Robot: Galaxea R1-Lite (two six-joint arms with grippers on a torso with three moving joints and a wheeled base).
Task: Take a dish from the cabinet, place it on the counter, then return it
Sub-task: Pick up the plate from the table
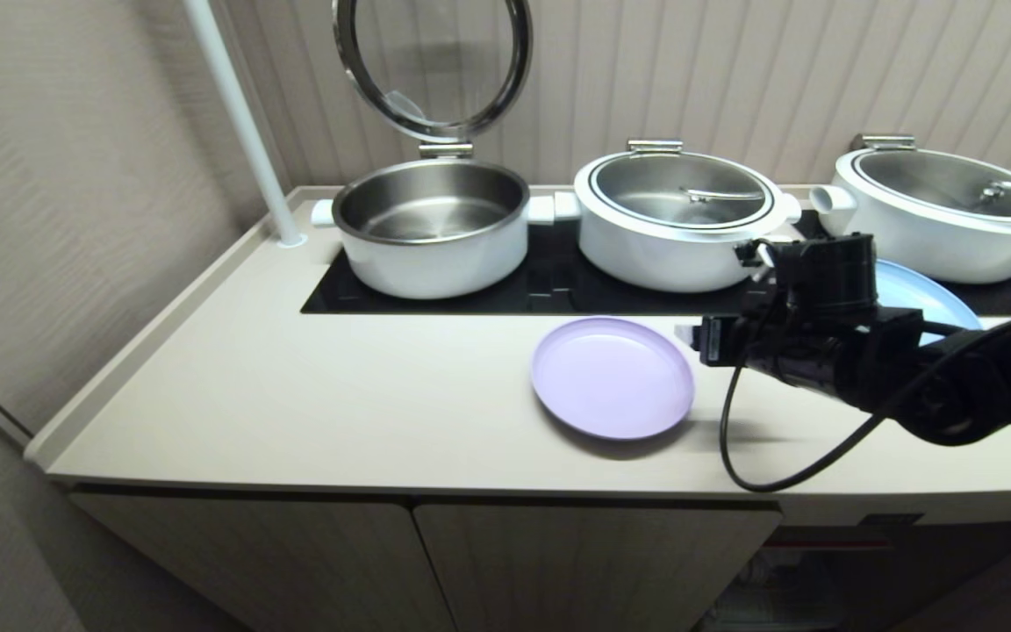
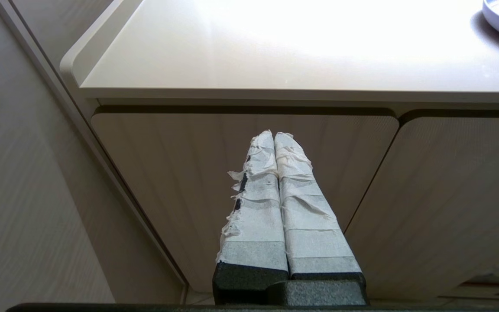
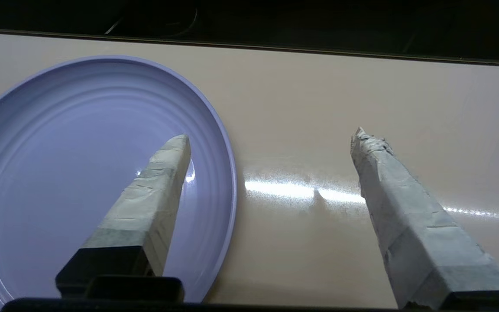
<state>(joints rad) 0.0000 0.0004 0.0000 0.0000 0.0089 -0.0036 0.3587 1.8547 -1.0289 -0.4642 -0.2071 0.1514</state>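
1. The dish [image 1: 613, 377] sat flat on the counter [image 1: 339, 404], just near of the black cooktop [image 1: 549, 285] and right of centre, so my read was that the set-down half was done and picking it back up was the step in hand.
2. The right gripper [image 3: 271, 141] hovered at the dish's right edge with its taped fingers [image 3: 158, 182] spread wide and holding nothing. One finger was over the dish's inside, the other over bare counter, so the rim ran between them.
3. To do it well, I'd have kept that straddle and come down until the outer finger could slide under the low rim. The plate is shallow and looks slick, so a pinch on the rim alone could slip.
4. Worth watching: the white pot [image 1: 677, 219] just beyond the dish and the light-blue plate [image 1: 927, 298] behind the wrist. A wide swing could clip either.
5. The cabinet [image 1: 435, 562] doors below looked closed on the left, while the right bay seemed open, probably where it goes back.
6. The left gripper [image 2: 274, 136] was parked low facing the cabinet door, fingers pressed together, empty.
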